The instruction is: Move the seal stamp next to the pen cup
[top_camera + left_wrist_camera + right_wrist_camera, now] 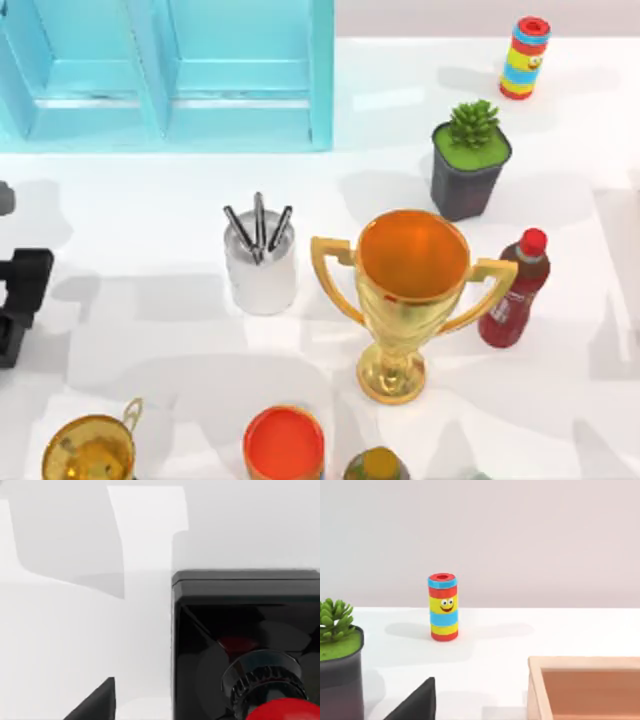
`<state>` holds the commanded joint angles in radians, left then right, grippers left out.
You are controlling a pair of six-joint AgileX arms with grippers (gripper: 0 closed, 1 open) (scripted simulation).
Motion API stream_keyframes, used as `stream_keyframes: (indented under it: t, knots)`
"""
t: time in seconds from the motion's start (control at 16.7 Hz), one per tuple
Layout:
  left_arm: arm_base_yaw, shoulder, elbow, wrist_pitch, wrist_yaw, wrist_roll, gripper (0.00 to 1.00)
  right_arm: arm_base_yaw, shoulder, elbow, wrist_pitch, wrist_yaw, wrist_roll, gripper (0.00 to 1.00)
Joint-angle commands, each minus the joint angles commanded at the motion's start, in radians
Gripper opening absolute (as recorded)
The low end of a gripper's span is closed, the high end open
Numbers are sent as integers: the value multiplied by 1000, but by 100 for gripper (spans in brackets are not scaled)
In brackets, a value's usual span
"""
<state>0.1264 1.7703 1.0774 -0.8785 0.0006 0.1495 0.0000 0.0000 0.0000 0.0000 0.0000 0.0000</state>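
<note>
The seal stamp (250, 630) shows close up in the left wrist view, with a black square base and a glossy red knob (282, 711) facing the camera. My left gripper (18, 300) hangs at the table's far left edge, directly over the stamp. It is open, and one dark finger (95, 705) stands clear to the side of the base. The pen cup (260, 270), white-silver with three dark pens, stands near the table's middle, well to the right of that gripper. My right arm is parked, with one finger (415, 705) in its wrist view.
A large gold trophy (405, 300) stands right of the cup, with a red bottle (515, 290) beyond it. A potted succulent (468, 165) and a striped cylinder (525, 57) sit at the back right. A blue cabinet (170, 70) is at the back left. An orange-red cylinder (284, 445) and a small gold cup (90, 452) line the front edge.
</note>
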Motion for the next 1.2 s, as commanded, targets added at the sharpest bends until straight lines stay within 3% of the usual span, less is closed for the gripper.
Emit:
stream_keyframes:
  t: [0.06, 0.84, 1.2]
  knots:
    - [0, 0, 0, 0, 0, 0, 100, 0, 0, 0, 0, 0, 0, 100]
    - [0, 0, 0, 0, 0, 0, 2, 0, 0, 0, 0, 0, 0, 100]
    - [0, 0, 0, 0, 0, 0, 0, 0, 0, 0, 0, 0, 0, 100]
